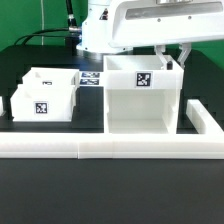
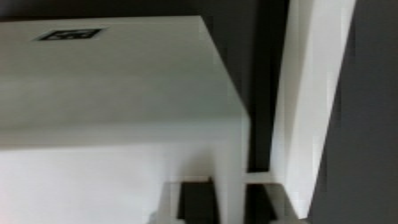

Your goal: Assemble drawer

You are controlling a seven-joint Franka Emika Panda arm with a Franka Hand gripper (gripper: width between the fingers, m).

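A large white drawer case [image 1: 140,100] with a black tag on its back wall stands in the middle of the table. A smaller white drawer box [image 1: 45,95] with a tag on its front lies to the exterior view's left of it. My gripper [image 1: 172,62] reaches down onto the top of the case's right side wall. In the wrist view the dark fingers [image 2: 199,203] press on both faces of that thin white wall [image 2: 233,140], so the gripper [image 2: 231,205] is shut on it. The case's tagged panel [image 2: 107,90] fills most of that view.
A low white fence runs along the front [image 1: 100,148] and up the exterior view's right [image 1: 206,120]; it shows as a tall white bar [image 2: 313,90] close beside the gripped wall. The marker board [image 1: 92,78] lies behind, between the two drawer parts.
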